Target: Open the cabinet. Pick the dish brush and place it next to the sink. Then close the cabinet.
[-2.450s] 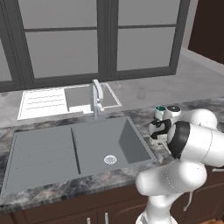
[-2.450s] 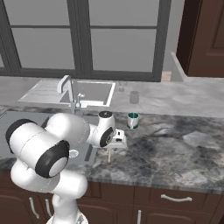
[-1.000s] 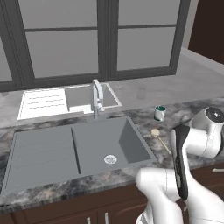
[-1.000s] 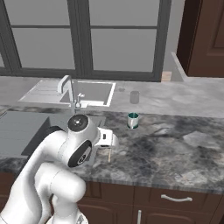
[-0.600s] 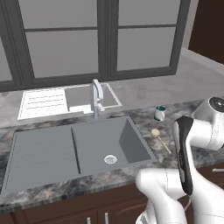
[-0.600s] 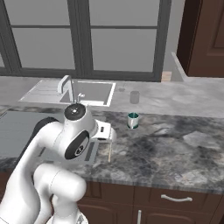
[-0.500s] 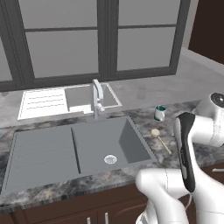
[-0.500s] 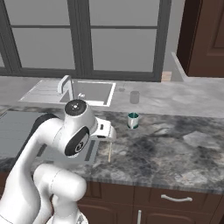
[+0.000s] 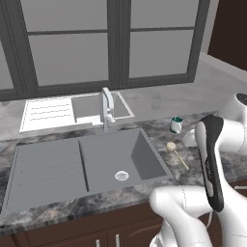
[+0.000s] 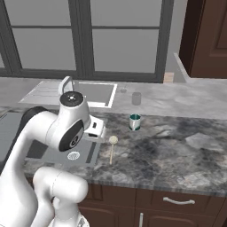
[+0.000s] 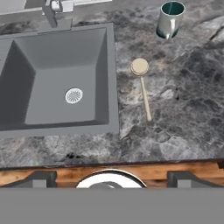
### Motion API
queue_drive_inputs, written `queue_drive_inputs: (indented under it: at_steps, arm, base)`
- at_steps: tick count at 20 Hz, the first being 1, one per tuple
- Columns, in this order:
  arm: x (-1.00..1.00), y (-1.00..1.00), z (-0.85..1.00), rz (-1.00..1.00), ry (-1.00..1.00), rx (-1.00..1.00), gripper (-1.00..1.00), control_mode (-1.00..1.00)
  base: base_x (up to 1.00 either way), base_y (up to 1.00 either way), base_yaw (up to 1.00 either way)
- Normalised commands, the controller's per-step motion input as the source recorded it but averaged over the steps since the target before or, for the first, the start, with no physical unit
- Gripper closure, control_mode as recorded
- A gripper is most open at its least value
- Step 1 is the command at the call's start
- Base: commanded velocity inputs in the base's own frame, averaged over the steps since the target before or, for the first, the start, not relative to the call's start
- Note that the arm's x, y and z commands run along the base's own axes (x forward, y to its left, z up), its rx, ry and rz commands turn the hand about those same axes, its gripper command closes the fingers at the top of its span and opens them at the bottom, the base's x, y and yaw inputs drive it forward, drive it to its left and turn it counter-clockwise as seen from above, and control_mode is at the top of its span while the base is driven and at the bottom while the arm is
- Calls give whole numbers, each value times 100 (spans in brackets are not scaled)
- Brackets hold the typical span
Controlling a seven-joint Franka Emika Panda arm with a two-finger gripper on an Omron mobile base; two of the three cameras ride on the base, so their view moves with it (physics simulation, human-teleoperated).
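Note:
The dish brush point(image 11: 143, 85), a pale wooden stick with a round tan head, lies flat on the dark marble counter just right of the sink point(image 11: 52, 74). It also shows as the dish brush point(image 9: 176, 153) and the dish brush point(image 10: 112, 148) in the base views. My gripper point(image 11: 112, 176) hangs above the counter's front edge, open wide with nothing between its fingertips point(image 11: 40, 177); the brush lies ahead of it, apart. A dark brown cabinet point(image 10: 208, 40) stands at the far right; I cannot tell how its door stands.
A green-lined metal cup point(image 11: 170, 19) stands on the counter beyond the brush head, with its reflection in the back wall. The chrome faucet point(image 9: 107, 108) rises behind the basin. Windows run along the back wall. Brown drawers point(image 10: 179, 201) sit under the counter.
The arm has turned and shifted a little above the counter's right part. The brush, cup and sink have stayed put, and the gripper has stayed open.

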Motion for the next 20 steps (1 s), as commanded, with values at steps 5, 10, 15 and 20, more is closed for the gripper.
queue_drive_inputs:
  at_steps: [5, 10, 15, 20]
  arm:
    - [-28, 29, 17, 0, 0, 0, -100, -100]
    - [-32, 2, 41, -6, 0, 0, -100, -100]
    - [-9, 0, 42, -8, 0, 0, -100, -100]
    - [-14, 0, 21, -5, 0, -2, -100, -100]
  base:
    - [0, 0, 0]
    - [0, 0, 0]
    - [0, 0, 0]
    - [0, 0, 0]
